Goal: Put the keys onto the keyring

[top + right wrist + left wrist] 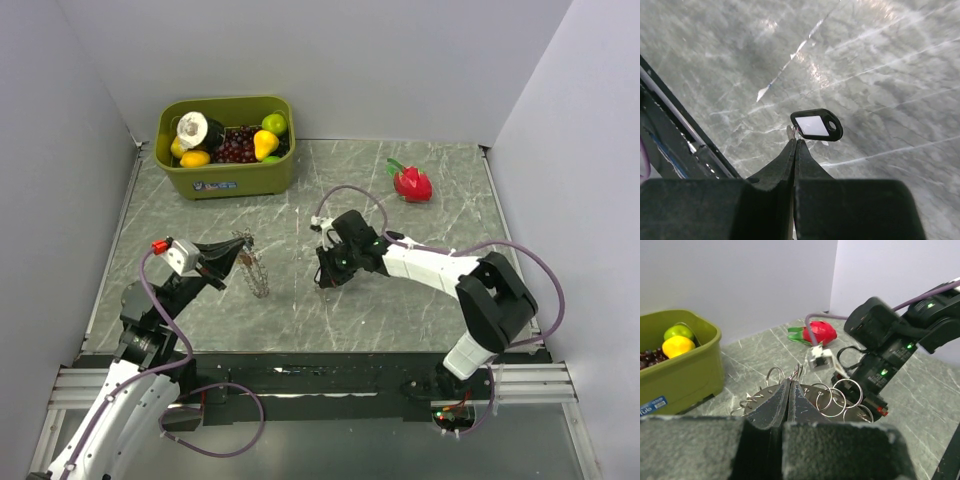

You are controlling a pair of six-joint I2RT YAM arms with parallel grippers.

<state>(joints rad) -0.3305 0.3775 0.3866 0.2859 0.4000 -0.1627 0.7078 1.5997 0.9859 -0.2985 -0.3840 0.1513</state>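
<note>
My left gripper (232,262) is shut on the keyring (257,270), a thin metal plate hung with several wire rings, and holds it above the table. In the left wrist view the fingertips (789,386) pinch the plate edge-on and the rings (847,392) fan out to both sides. My right gripper (324,278) is shut on the metal blade of one key with a black head and white label (816,125). The pinch point of that gripper (796,142) is just below the head. The key hangs over bare marble, to the right of the keyring. No other keys show.
A green bin (225,180) of toy fruit stands at the back left, also in the left wrist view (685,375). A red dragon-fruit toy (412,183) lies at the back right. The right arm's body (880,355) is close behind the rings.
</note>
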